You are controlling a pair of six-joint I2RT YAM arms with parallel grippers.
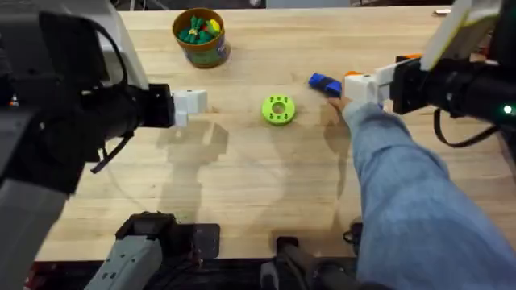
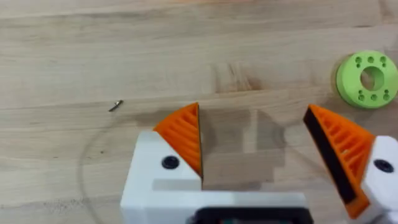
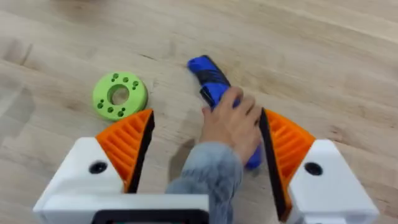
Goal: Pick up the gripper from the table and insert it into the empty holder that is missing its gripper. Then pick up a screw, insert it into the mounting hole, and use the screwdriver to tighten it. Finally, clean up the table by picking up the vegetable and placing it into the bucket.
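Between the wide right pincer [image 3: 202, 155] fingers, a person's hand [image 3: 233, 124] grips the screwdriver [image 3: 208, 78].

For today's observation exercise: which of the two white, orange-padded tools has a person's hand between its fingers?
The right tool: a hand grips the blue screwdriver there. The left tool brackets bare wood.

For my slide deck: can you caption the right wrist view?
A person's hand grips the blue screwdriver between the right gripper's open jaws, with the lime-green ring nearby on the wooden table.

Lime-green ring [image 1: 278, 110] with holes lies flat mid-tabletop [image 1: 242, 177], light wood planks, ring's centre hole showing bare wood.
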